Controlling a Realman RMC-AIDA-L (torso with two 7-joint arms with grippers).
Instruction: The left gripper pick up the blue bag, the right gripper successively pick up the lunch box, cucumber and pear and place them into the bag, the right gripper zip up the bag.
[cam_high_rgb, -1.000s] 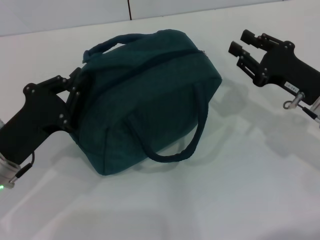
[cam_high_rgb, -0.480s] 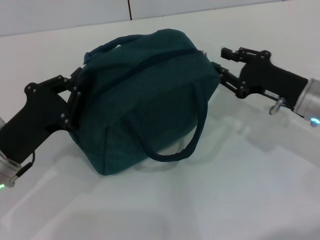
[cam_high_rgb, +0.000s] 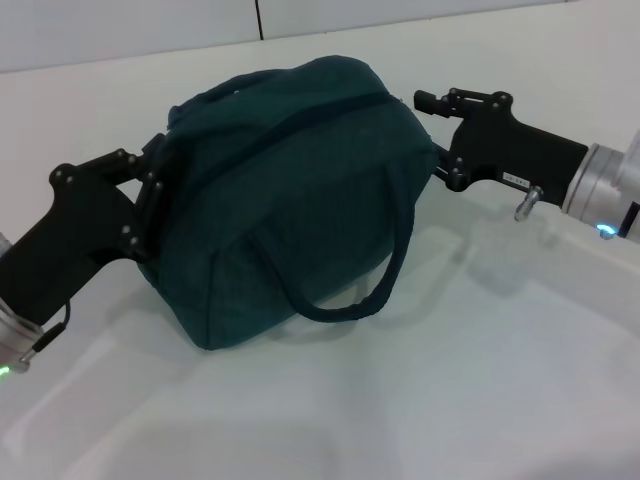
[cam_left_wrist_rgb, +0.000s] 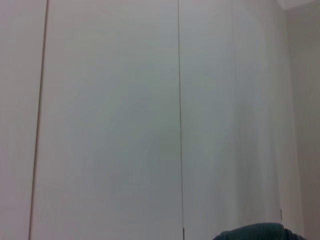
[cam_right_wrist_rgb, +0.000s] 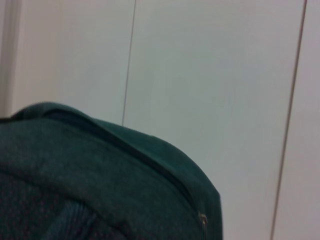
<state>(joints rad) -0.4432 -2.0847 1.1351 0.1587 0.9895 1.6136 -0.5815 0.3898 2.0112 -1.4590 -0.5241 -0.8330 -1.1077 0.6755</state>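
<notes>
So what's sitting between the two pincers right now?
Only the blue bag: in the head view the left pincer is at one end and the right pincer at the other.

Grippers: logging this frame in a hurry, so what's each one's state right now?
Left gripper: clamped on the blue bag's end.
Right gripper: open, fingers at the bag's zipper end.

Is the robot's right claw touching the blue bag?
Cannot tell. In the head view the right gripper sits right at the blue bag's end, with no plain gap or contact showing.
</notes>
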